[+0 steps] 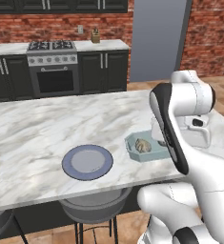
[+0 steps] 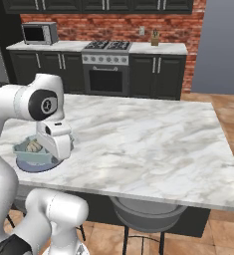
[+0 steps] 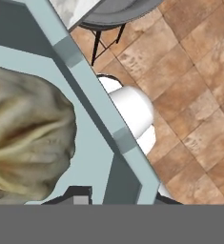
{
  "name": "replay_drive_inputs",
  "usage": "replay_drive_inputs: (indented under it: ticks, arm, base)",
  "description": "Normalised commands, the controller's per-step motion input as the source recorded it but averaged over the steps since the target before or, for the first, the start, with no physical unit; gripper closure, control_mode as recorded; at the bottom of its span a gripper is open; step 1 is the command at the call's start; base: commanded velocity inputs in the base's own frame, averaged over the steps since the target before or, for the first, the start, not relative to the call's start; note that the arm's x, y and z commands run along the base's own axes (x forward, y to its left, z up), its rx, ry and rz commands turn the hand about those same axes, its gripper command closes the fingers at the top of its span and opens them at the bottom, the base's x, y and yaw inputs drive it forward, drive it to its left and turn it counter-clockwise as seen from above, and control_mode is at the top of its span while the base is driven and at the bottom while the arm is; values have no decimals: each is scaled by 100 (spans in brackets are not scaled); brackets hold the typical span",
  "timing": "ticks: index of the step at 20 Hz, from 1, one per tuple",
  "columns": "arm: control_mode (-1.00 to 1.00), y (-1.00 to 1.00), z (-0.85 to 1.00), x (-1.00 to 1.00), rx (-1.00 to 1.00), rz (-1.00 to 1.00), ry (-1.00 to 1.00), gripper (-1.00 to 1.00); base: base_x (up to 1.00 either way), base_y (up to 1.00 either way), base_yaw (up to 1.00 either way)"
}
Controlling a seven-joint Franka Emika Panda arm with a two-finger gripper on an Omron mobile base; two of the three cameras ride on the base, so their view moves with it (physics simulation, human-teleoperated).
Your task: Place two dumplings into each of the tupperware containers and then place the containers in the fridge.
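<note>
Close under the tool (image 3: 118, 200), clenched on the container (image 3: 104, 124) rim, a dumpling (image 3: 27, 143) lay, so level carrying was judged wise.

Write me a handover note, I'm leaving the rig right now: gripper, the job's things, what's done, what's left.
Gripper: shut on the rim of the tupperware container, which is at the near edge of the counter.
Dumpling: one lies in that container; I cannot make out a second.
Plate: on the counter, left of the container.
Done: at least one dumpling loaded, container gripped.
Left: check the count is two, carry this container to the fridge, then fill and store the other one.
</note>
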Motion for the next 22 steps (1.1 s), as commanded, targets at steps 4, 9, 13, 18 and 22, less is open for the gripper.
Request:
replay_drive_inputs:
  ticks: [4, 9, 13, 18, 22]
  arm:
    - [-100, -1, 23, -11, 0, 0, -7, 100]
    - [-100, -7, 19, -32, 0, 0, -9, 100]
    - [100, -1, 9, -11, 0, 0, -2, 100]
    - [100, 0, 0, 0, 0, 0, 0, 100]
    - [100, 0, 0, 0, 0, 0, 0, 100]
  base:
    - [0, 0, 0]
    - [0, 0, 0]
    - [-16, -1, 0]
    - [-96, -2, 0]
    - [-96, 34, 0]
